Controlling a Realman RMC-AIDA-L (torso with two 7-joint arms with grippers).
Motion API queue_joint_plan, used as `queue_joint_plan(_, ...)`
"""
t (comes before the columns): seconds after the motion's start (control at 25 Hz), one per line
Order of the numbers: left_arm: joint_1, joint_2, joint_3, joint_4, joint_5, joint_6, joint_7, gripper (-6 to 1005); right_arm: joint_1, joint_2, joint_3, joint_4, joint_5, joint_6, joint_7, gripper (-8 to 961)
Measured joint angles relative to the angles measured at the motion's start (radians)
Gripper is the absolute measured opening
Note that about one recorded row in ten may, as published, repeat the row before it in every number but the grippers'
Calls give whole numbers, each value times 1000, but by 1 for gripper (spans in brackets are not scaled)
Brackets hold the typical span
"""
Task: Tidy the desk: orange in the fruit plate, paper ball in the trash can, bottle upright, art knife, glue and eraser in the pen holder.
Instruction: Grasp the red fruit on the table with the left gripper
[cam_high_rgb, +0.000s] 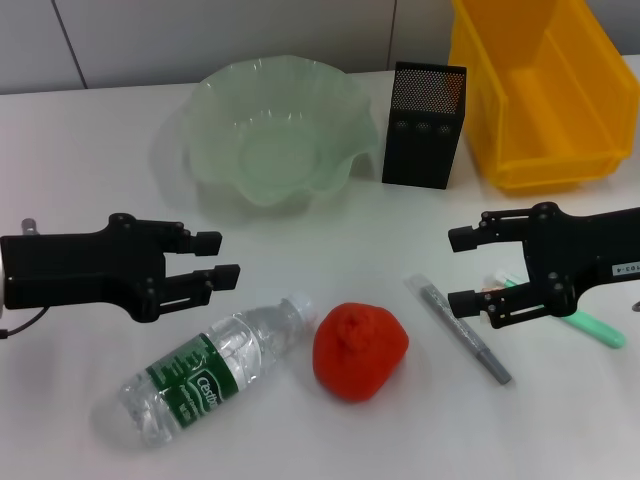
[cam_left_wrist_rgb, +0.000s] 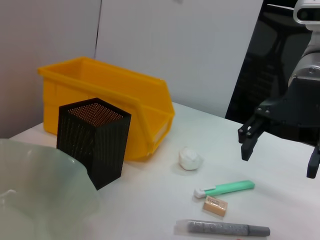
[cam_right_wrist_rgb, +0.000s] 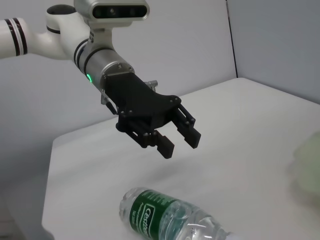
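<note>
White table (cam_high_rgb: 90, 180) (glossy), pale wall panels (cam_left_wrist_rgb: 165, 45) behind

White table (cam_high_rgb: 80, 140) carries fruit plate (cam_high_rgb: 270, 130), pen holder (cam_high_rgb: 423, 125), trash can (cam_high_rgb: 545, 90), bottle (cam_high_rgb: 215, 370), orange (cam_high_rgb: 360, 350).

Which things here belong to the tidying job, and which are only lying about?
Job: orange, fruit plate, paper ball, trash can, bottle, green art knife, grey glue tube, eraser, pen holder.
Lying about: nothing.

Trash can (cam_high_rgb: 560, 150) was glossy yellow plastic, pen holder (cam_high_rgb: 423, 130) matt black metal mesh, fruit plate (cam_high_rgb: 275, 130) translucent ruffled glass, bottle (cam_high_rgb: 210, 375) clear plastic, bench (cam_high_rgb: 90, 150) smooth white.
</note>
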Motion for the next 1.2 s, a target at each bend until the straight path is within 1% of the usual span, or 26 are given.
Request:
queue_joint_plan(0.24, -16, 0, 4, 0, 2, -4, 0, 457, -9, 3, 20, 0, 0, 0, 0, 833)
queue_joint_plan(0.48, -15, -1, 5, 0, 2, -4, -1, 466, -26, 6, 26, 0, 21, 0, 0, 832)
queue_joint_plan(0.92, -16, -3, 19, 0, 4, 7, -4, 489, -31, 10, 26, 0, 23, 0, 5, 833)
queue_joint_plan(1.2, -16, -3, 12, 9, 5, 26, -64, 504, -30, 10, 24, -1, 23, 0, 19, 833)
